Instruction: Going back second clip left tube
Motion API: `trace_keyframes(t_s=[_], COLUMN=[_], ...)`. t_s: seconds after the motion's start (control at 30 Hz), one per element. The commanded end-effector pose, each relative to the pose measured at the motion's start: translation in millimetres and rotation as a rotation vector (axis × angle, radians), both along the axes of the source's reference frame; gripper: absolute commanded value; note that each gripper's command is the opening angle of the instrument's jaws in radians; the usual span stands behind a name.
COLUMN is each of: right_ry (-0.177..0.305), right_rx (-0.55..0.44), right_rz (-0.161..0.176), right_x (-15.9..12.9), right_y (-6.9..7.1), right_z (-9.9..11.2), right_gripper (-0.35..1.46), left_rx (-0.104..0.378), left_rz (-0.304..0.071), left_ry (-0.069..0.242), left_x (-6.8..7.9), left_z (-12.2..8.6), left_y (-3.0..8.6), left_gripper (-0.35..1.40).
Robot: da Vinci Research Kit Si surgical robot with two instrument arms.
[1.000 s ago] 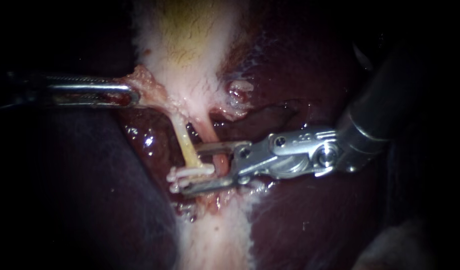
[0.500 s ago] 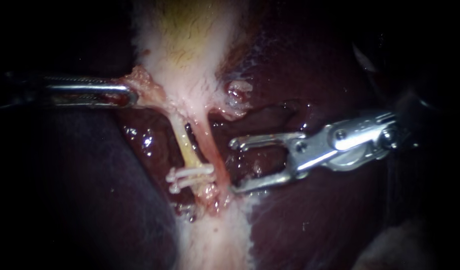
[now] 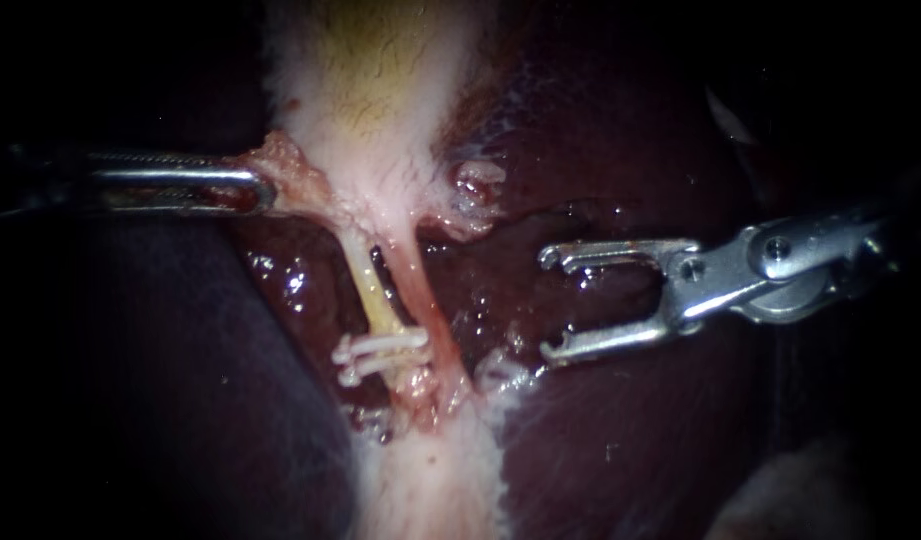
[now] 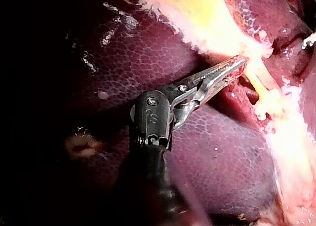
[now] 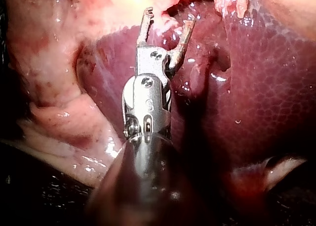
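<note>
— Out to the right, over the dark red liver [image 3: 620, 420], our slim silver right instrument [image 3: 550, 303] hangs with jaws agape, empty.
— And the pale yellow left tube [image 3: 373, 295]?
— Well apart from it, two white clips [image 3: 380, 352] across it. Our left instrument [image 3: 263, 188] clamps the pale tissue flap [image 3: 290, 165] taut. We'd back out straight, jaws clear of liver.

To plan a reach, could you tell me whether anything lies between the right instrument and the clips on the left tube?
Yes: the right tube runs between them, close beside the clips on the left tube. The right instrument, jaws open, is over the liver, apart from both tubes.
</note>
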State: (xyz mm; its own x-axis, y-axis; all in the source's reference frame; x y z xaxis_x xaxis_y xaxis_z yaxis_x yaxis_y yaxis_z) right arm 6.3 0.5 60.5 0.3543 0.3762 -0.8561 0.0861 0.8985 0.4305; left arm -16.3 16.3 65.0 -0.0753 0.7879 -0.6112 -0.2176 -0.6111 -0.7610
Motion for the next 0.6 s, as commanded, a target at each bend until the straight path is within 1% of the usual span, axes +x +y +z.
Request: trace_keyframes(t_s=[0.03,0.17,0.27,0.37,0.6], right_ry=[0.000,0.000,0.000,0.001,0.001], right_rx=[0.000,0.000,0.000,0.000,0.000], right_rz=[-0.001,-0.001,-0.001,-0.002,-0.003], right_x=[0.0,0.0,-0.1,-0.2,-0.4], right_y=[0.0,0.0,0.0,0.0,-0.1], right_z=[0.0,0.0,0.0,0.0,-0.1], right_gripper=[0.50,0.50,0.50,0.50,0.50], left_rx=[0.000,-0.002,-0.005,-0.009,-0.018], left_rz=[-0.001,-0.005,-0.007,-0.010,-0.008], left_ry=[0.001,0.004,0.006,0.009,0.028], left_x=[-0.1,-0.3,-0.9,-1.7,-3.6], left_z=[0.2,1.1,2.1,3.3,6.3], left_y=[0.0,0.2,0.4,0.6,0.5], left_gripper=[-0.35,-0.35,-0.35,-0.35,-0.35])
